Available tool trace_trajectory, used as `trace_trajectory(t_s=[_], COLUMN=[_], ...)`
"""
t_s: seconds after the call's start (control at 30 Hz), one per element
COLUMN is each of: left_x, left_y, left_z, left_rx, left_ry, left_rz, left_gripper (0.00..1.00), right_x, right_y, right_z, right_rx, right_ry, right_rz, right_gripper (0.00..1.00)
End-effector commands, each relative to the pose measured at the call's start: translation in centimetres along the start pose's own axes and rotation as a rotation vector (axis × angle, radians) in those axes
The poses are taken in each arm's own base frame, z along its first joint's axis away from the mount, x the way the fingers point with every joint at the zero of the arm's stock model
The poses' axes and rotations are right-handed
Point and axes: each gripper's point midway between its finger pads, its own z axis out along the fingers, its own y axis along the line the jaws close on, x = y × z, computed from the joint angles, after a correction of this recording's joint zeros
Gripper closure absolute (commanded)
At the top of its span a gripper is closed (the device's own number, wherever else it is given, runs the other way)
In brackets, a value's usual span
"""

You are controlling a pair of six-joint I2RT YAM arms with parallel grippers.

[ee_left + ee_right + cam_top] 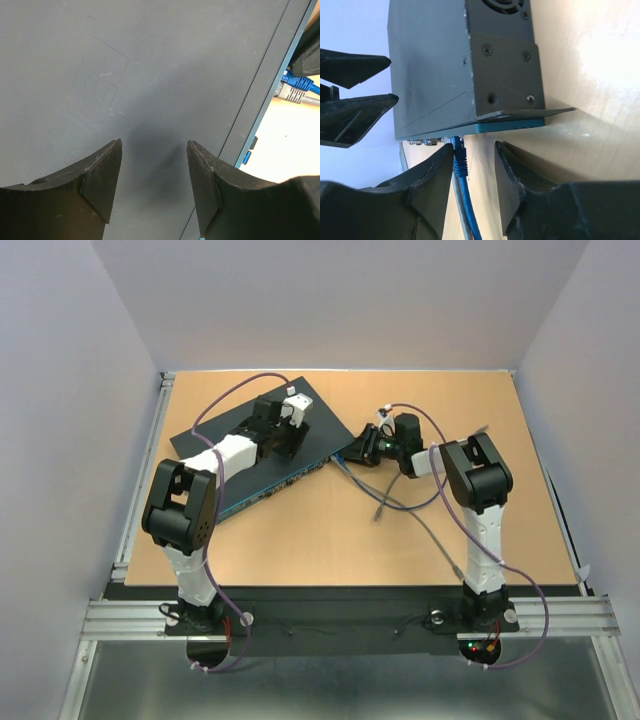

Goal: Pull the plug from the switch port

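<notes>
The right gripper (pixel 474 147) stood with its jaws apart on either side of the blue plug (pixel 460 159), low in the middle of the right wrist view. There the plug entered the switch (pixel 430 65) at its bluish front edge. Whether the finger at the picture's left touched the plug's boot I could not tell. A good pull would want the jaws closed squarely on the boot, not the cable, then drawn straight back in line with the port. The left gripper (pixel 154 145), jaws apart and holding nothing, sat over the switch's dark top, seemingly to steady it. The counter (pixel 300 550) was tan board, ringed by pale walls (pixel 330 300).
</notes>
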Motion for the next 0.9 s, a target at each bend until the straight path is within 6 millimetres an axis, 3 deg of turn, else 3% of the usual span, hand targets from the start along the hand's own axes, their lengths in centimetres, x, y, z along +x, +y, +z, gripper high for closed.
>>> trace_trajectory(t_s=[0.0, 0.6, 0.7, 0.87], left_x=[-0.2, 0.0, 0.1, 0.4], left_y=[0.1, 0.3, 0.3, 0.6], left_z=[0.1, 1.1, 1.3, 1.6], left_rx=[-0.005, -0.012, -0.01, -0.025], left_ry=[-0.018, -0.006, -0.005, 0.004], left_rz=[0.005, -0.001, -0.001, -0.003], left_gripper=[0.34, 0.34, 0.34, 0.34], right_x=[-0.8, -0.3, -0.4, -0.3], right_y=[1.1, 1.6, 1.5, 1.7], right_z=[0.8, 1.8, 1.8, 1.4], right_rx=[-0.048, -0.079, -0.073, -0.063], right_ry=[-0.021, -0.007, -0.015, -0.027], right_rz=[-0.014, 0.025, 0.026, 0.015], right_gripper=[0.57, 0.61, 0.68, 1.0])
